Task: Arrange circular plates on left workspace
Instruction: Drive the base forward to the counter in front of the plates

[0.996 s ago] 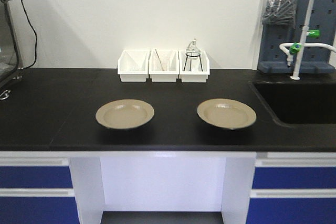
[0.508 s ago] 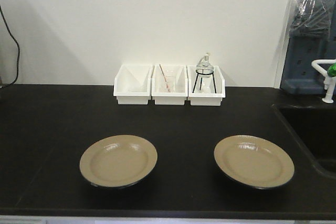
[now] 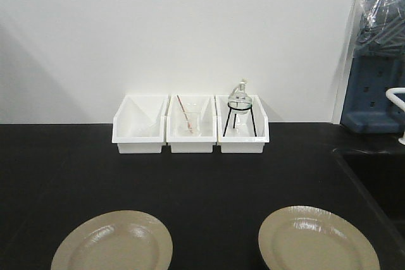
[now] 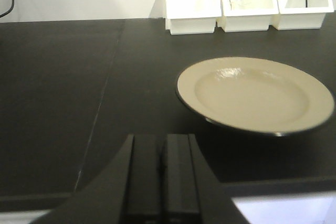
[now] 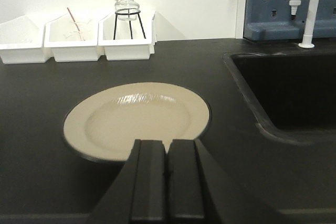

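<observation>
At seven and five o'clock on the black countertop (image 3: 209,181), the left plate (image 3: 112,241) and right plate (image 3: 318,239) loom nearer than a second ago, so reaching looks possible, though left gripper (image 4: 163,177) and right gripper (image 5: 167,179) sit pinched shut, empty.

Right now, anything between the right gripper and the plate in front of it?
Nothing visible. The right gripper, shut, is at the near rim of the plate, with only bare countertop around it. The white bins stand well behind the plate.
</observation>
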Robot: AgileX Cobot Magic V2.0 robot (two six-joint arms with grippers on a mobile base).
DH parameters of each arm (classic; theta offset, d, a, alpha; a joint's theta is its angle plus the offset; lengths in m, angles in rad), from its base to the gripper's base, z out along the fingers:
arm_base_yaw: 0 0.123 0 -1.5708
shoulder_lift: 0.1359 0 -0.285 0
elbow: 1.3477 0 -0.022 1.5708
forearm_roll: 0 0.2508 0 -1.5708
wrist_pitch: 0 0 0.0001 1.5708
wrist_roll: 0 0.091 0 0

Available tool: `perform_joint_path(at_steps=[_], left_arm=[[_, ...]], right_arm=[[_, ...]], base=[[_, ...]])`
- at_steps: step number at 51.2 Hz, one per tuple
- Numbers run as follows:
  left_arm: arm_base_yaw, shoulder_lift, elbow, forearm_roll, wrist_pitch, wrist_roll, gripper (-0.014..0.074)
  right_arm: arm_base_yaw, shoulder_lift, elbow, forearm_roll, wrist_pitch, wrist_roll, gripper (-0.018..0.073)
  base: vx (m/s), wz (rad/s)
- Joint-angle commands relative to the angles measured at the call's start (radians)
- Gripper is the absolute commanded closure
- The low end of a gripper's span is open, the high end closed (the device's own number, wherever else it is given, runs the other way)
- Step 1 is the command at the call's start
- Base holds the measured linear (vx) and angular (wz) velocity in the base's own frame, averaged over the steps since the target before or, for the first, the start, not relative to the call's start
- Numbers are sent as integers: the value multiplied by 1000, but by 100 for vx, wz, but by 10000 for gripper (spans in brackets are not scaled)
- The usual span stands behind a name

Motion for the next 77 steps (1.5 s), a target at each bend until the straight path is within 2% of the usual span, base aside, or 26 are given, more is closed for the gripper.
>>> perform_joint_path(at_steps=[1,36,44,56,62,67,72,77], left_arm=[[-7,-16,21,-2,-79,-3,596],[-7,-16,21,-2,-79,-2,596],[-7,-16,21,53,-79,51,596],[-7,-16,21,53,-81,51,596],[-7,-16,21,53,-131,52,596],[-7,-16,21,53,-221,50,596],[-7,-16,16,-12,-324,-4,596],[-7,-16,-5,-94,-444,-82,596]], right_arm=[[-3,-14,21,-10,-82,-5,563],[-3,-14,21,-10,-80,-5,563],[-3,-14,21,-10,-80,-5,563],[-3,-14,21,-10,-84,-5,563],[-3,-14,21,-10,-85,-5,563],[-3,-14,21,-10,-94,-5,563],[-3,-14,20,4,-156,7,563],[-3,-14,5,79,-283,75,563]], base=[[29,-1],[13,1],[0,0],[0,0],[0,0],[0,0],[0,0],[0,0]])
